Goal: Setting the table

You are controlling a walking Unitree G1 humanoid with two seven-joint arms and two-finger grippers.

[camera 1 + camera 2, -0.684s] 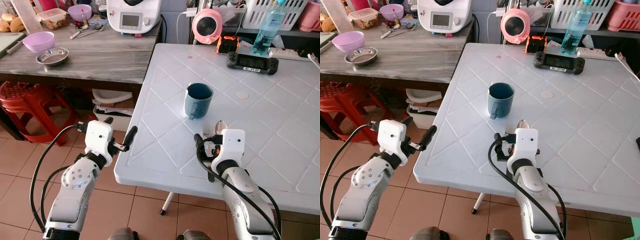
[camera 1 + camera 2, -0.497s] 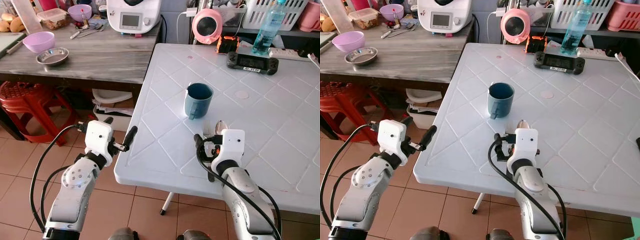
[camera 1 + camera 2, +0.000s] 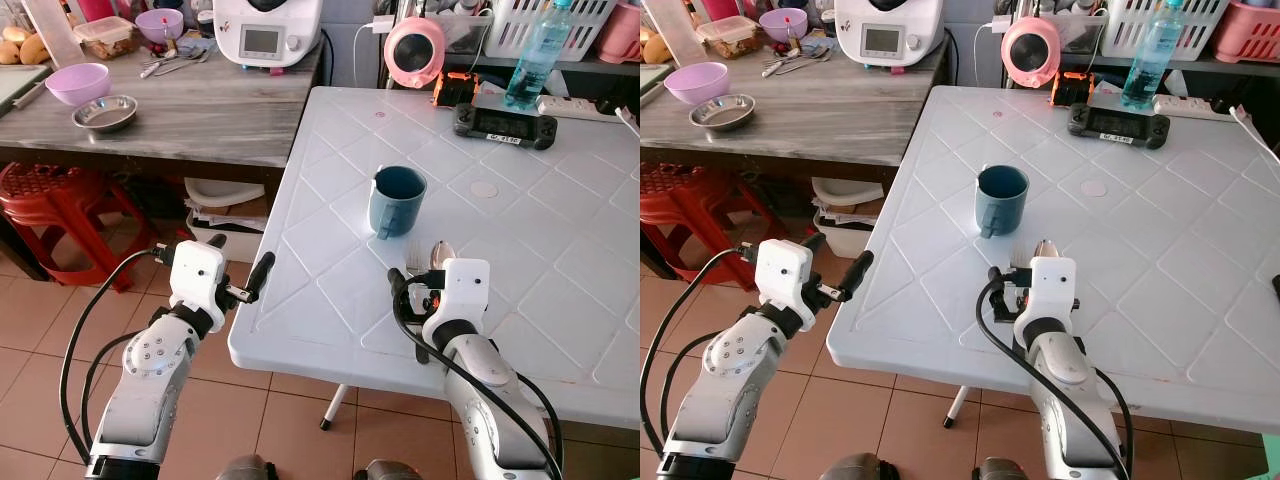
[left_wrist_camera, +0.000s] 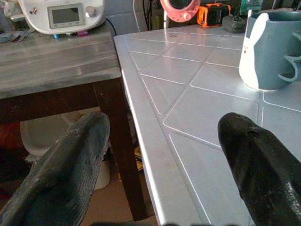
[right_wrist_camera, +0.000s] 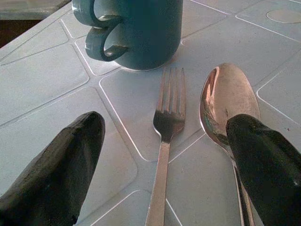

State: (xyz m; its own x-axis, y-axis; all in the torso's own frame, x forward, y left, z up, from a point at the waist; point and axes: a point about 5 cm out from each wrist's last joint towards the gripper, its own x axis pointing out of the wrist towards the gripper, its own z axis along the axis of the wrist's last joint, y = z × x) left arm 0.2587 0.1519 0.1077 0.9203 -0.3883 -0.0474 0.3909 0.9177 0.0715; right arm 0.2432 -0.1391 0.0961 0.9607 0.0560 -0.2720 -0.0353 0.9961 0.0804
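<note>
Right wrist view has the right gripper with its two black fingers spread wide and grasping nothing, straddling a fork and a spoon that lie side by side on the white table, tips towards the blue mug just beyond. That reads as cutlery laid as a place setting beside the mug. The left gripper hangs released at the table's near edge, holding nothing, probably kept clear of the setting.
</note>
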